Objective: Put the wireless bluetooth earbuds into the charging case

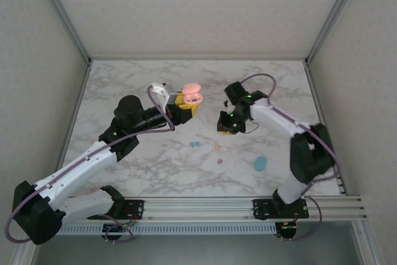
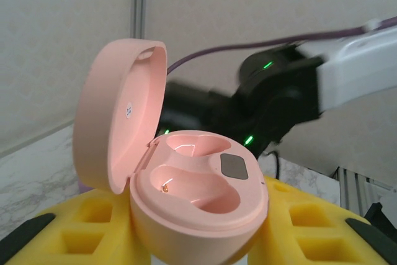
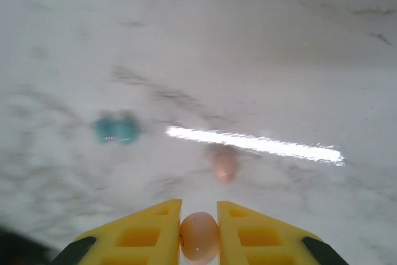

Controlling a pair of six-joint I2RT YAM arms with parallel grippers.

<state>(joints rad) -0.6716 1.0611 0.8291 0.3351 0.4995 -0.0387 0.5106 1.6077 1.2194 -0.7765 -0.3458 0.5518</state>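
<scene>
Holding a pink charging case (image 2: 198, 200) up above the tabletop (image 1: 124, 85), the left pincer (image 1: 185, 107) is shut on the bottom half of the case, whose lid stands open over two empty little cups. Near it, the right pincer (image 1: 228, 126) is closed on one peach-pink earbud (image 3: 199, 235), pinched between its yellow fingers (image 3: 142, 235). Down on the tabletop lie a second pink earbud (image 3: 224, 166), two teal earbuds (image 3: 116, 130) side by side, a purple earbud (image 1: 219, 161) and a teal case (image 1: 260, 164).
</scene>
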